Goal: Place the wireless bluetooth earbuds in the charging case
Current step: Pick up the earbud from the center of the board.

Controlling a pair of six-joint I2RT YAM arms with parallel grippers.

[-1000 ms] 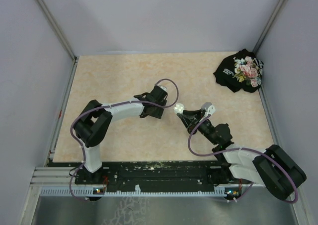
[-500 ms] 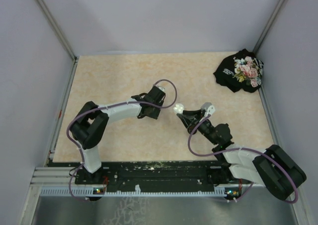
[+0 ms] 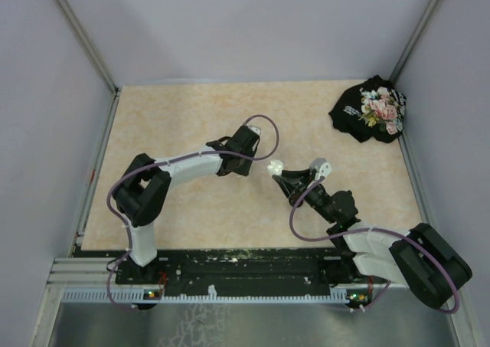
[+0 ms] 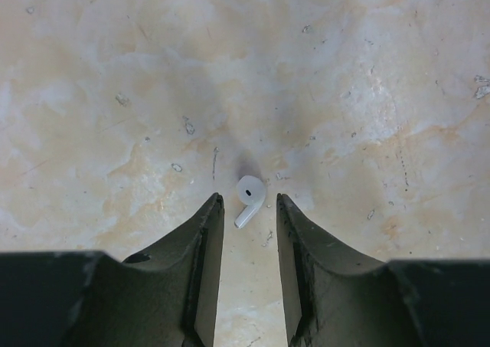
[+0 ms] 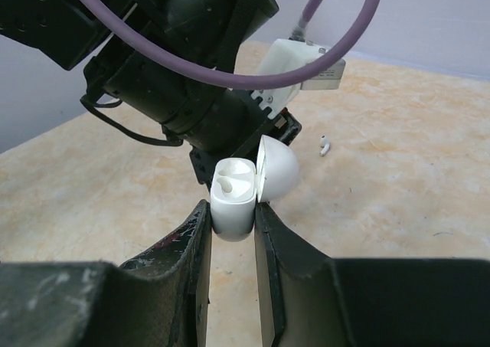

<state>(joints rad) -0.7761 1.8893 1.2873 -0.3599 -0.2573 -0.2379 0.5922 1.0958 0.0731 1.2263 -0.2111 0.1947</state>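
The beige marbled counter [image 3: 176, 109] is bounded by metal rails on its left and right edges and by pale walls beyond. Its broad far and left stretches lie bare, well apart from both arms. A crumpled black cloth with a floral print [image 3: 371, 109] sits in the far right corner, touching the right rail.

Both arms reach in toward the middle of the counter, their wrists near each other.

The right gripper [image 5: 232, 209] is clamped on the lower body of a white charging case [image 5: 233, 198], held off the counter. Its lid [image 5: 277, 167] is swung open to the right, and a seated earbud [image 5: 225, 183] shows in one well.

The left gripper [image 4: 249, 200] points down at the counter, its jaws part-way open. It straddles a loose earbud [image 4: 249, 191], which lies on the counter just left of the case. A sliver of bare counter shows on each side of it, so neither finger touches it.
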